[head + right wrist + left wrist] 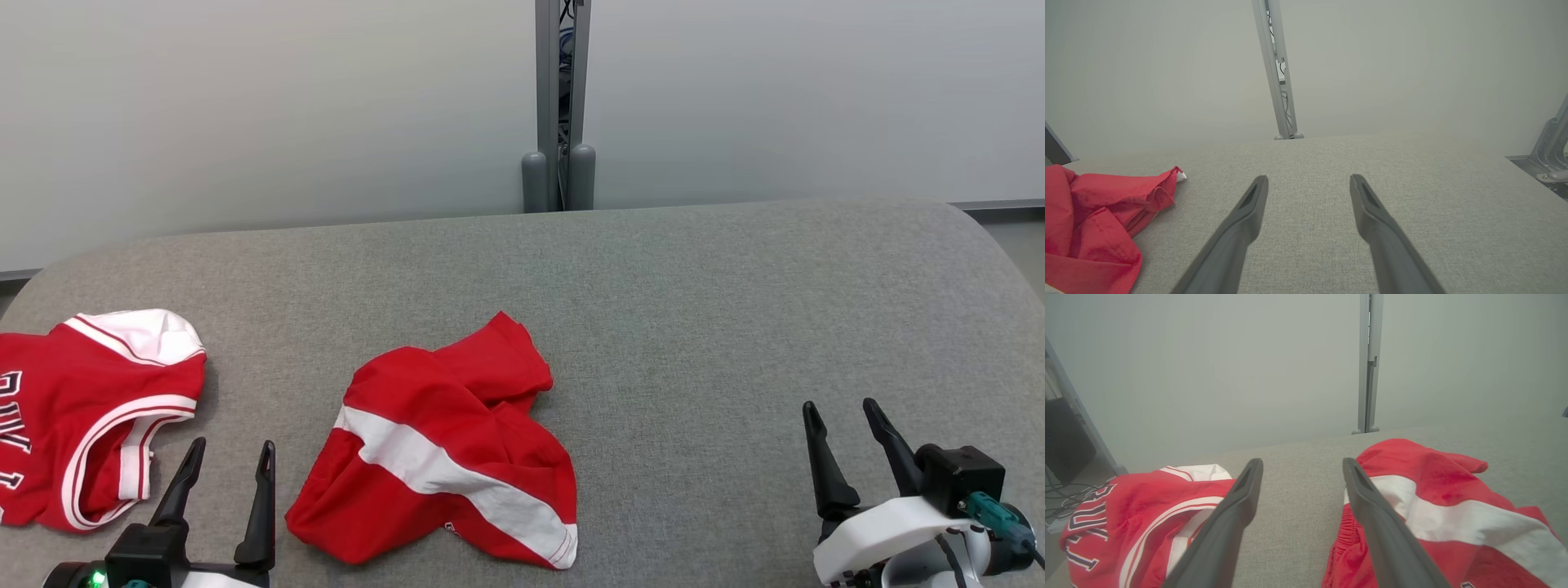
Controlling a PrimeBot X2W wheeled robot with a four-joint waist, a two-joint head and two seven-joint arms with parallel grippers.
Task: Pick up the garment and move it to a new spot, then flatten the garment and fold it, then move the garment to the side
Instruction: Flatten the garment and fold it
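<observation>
The garment (441,441), red with a broad white stripe, lies crumpled on the grey fabric table (694,310), near the front edge and left of centre. My left gripper (233,445) stands open just to its left, fingers pointing away from me with nothing between them. Seen from the left wrist, the garment (1445,486) lies to the right of the open left gripper (1303,461). My right gripper (839,404) is open at the front right, well clear of the cloth. From the right wrist, the garment (1094,208) sits far left of the open right gripper (1309,178).
A red jersey (90,392) with white trim and dark lettering lies at the table's left edge, close beside my left gripper; it also shows as the jersey (1126,506) at lower left. A grey post (559,106) splits the pale wall behind the table.
</observation>
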